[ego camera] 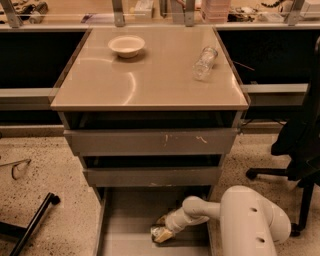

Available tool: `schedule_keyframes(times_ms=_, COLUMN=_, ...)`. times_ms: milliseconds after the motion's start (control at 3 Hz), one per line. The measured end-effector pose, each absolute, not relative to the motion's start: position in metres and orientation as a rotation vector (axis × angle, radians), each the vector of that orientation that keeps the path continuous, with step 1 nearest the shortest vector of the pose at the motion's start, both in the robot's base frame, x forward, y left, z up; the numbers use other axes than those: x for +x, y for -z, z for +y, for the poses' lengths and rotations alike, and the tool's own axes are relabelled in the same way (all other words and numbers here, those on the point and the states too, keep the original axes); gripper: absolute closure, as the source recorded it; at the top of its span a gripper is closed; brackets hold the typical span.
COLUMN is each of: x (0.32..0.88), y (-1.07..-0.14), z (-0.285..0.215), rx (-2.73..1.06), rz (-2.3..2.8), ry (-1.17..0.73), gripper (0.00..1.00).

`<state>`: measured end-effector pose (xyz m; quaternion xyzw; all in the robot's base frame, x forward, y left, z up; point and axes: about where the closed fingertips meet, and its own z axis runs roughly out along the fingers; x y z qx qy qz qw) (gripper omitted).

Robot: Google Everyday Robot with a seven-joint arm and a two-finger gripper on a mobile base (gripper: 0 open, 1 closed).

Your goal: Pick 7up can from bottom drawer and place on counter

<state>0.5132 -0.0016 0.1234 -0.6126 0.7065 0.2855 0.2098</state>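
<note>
Dim warm light; gripper shadowed in bottom drawer.

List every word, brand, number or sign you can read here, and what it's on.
None readable.
The bottle on the counter: no legible label.
The bowl: plain.
At the gripper, down in the bottom drawer: nothing legible.
The clutter behind the counter: too small to read.
</note>
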Motion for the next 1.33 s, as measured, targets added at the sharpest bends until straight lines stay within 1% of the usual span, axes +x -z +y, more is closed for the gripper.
schedule_keyframes(times_ms=333, x=0.508, y=-0.156, z=0.006, rx=-1.742, rz=1.884, ry=-0.797, gripper=0.88)
schedule_keyframes(times_ms=667, x=0.519, y=-0.228, z=0.013, rx=-1.765, rz=1.776, ry=-0.687, gripper=1.0)
schedule_keyframes(times_ms=1000, x=0.531, y=-0.304, z=0.02, rx=-1.768, rz=1.697, ry=-0.526, gripper=1.0)
schedule_keyframes(times_ms=1333, x=0.521, y=-0.326, z=0.022, rx=-1.802, rz=1.662, ry=-0.485, gripper=1.0)
